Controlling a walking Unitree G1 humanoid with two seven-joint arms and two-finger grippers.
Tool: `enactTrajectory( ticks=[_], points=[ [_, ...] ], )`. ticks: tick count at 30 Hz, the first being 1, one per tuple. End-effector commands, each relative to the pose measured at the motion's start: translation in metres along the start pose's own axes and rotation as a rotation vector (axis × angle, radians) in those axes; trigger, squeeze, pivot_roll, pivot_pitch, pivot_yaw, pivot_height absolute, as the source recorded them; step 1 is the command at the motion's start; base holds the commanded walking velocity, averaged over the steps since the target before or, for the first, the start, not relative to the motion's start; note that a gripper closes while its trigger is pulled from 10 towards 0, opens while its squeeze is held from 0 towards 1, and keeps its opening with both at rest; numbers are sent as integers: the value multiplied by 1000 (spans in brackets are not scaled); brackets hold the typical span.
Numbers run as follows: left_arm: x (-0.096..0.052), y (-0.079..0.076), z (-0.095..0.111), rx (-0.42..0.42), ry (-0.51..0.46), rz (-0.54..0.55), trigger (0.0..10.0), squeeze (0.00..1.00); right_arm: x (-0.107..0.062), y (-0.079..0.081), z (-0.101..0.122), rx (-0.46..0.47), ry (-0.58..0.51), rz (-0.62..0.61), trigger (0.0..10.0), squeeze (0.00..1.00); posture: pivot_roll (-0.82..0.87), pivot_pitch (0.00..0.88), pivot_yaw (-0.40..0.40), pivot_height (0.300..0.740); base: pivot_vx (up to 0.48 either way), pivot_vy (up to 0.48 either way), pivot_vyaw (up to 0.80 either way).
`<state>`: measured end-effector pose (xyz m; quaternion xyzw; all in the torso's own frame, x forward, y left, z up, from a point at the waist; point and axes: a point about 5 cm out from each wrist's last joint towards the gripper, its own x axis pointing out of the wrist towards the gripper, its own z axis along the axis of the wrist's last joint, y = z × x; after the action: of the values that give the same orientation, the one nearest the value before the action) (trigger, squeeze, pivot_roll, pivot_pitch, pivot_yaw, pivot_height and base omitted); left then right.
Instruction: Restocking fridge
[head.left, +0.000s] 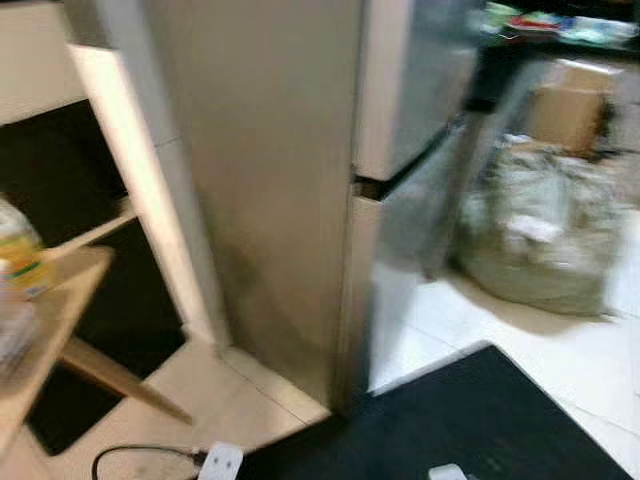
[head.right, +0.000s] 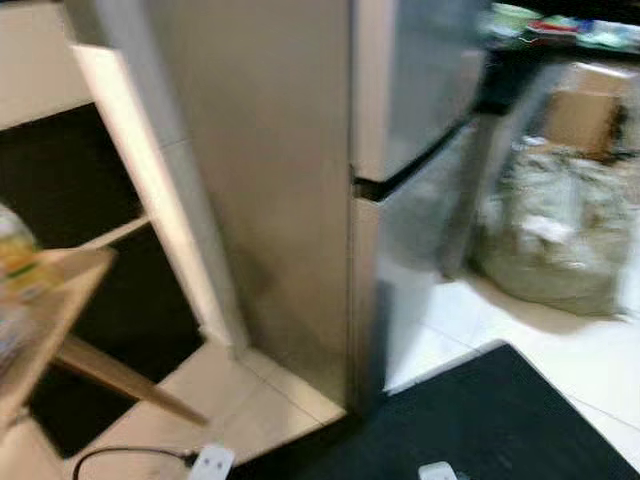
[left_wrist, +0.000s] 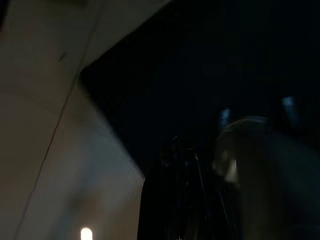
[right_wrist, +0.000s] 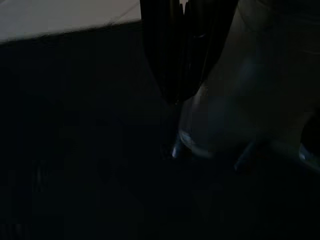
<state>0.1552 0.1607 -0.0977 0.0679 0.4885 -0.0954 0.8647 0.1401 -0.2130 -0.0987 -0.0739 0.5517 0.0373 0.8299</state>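
My head camera is blurred, and what I can make out is the fridge (head.left: 300, 180) standing straight ahead, its steel doors closed, with a dark seam between the upper and lower door. A black mat (head.left: 470, 420) lies on the pale tiled floor (head.left: 560, 350) at its foot. To my left a wooden table (head.left: 50, 320) edges in, carrying a yellow-labelled bottle (head.left: 20, 250), and below it a white part of my left arm with a black cable shows. Off to my right, past the fridge, sits a bulging plastic bag (head.left: 545, 235) with a cardboard box (head.left: 570, 110) behind it. My left gripper (left_wrist: 182, 200) hangs low in the shade; through its wrist camera I see its black fingers close together over the dark mat, with the lighter floor to one side, but the picture is too dark for me to tell whether they are apart or closed. My right gripper (right_wrist: 182, 50) likewise hangs over the dark mat, its fingers bunched near each other, and I cannot tell their gap or whether they touch anything. Beside each gripper a pale rounded shape looms that I cannot identify. The fridge is well ahead of both grippers.
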Motion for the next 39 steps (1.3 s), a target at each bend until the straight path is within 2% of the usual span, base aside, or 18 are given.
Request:
enactTrajectory(
  ticks=[1,3,6,14,29,39],
  points=[
    [0,0,1,-3,0,-11,10000,0,0,3,-3,4,9,5,10000,0,-29,6,4,740,0,0,800],
    [1,-3,2,-39,-1,-35,10000,0,0,2,-3,0,10,2,10000,0,-28,6,1,740,0,0,313],
    [1,-3,2,-49,-2,-37,10000,0,0,2,-3,-2,9,-2,10000,0,-31,5,0,740,0,0,0],
    [1,-3,2,-33,8,-31,10000,0,0,0,-2,-8,7,-7,10000,0,-35,0,-4,740,0,0,0],
    [1,-2,4,-29,8,-37,10000,0,0,-2,2,-18,3,1,10000,0,-32,0,-7,740,0,0,800],
    [0,-2,0,-42,20,-46,10000,0,1,3,1,-10,5,9,10000,0,-27,0,1,740,0,0,800]
  ],
)
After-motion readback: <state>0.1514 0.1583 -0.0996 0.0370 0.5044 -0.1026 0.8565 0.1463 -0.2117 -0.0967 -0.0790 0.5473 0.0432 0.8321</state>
